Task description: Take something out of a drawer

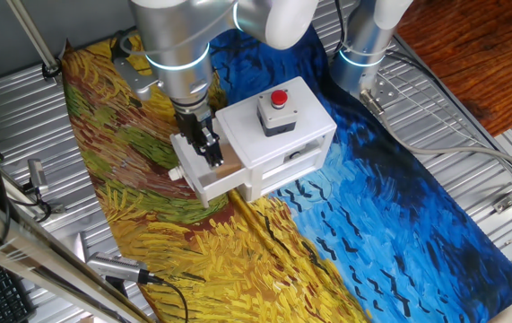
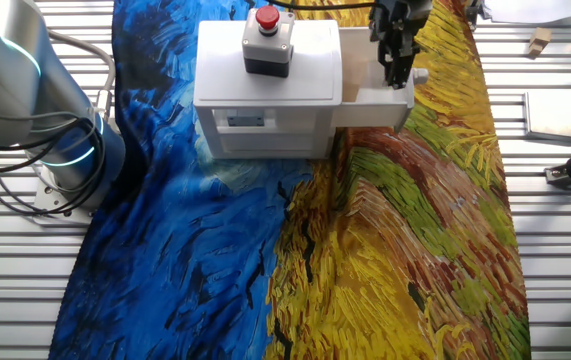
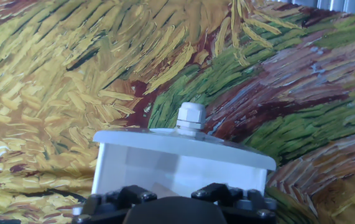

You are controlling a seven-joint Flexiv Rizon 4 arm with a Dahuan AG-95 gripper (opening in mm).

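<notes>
The white box (image 1: 278, 135) with a red push button on top stands on the painted cloth. Its drawer (image 1: 203, 184) is pulled out to the left in one fixed view, with the round knob (image 3: 191, 116) on its front. My gripper (image 1: 209, 151) reaches down into the open drawer, and its jaws stand apart and hold nothing. The tan block (image 1: 229, 167) lies in the drawer on the box side of the fingers. It also shows in the other fixed view (image 2: 353, 72). In the hand view only a tan sliver (image 3: 163, 187) shows behind the drawer's front wall (image 3: 183, 163).
The box has a second front with a dark slot (image 1: 293, 154). The arm's base (image 1: 363, 54) stands behind the box. Metal tools (image 1: 117, 267) lie off the cloth at the left. A small wooden piece (image 2: 537, 42) lies on the slatted table at the far right.
</notes>
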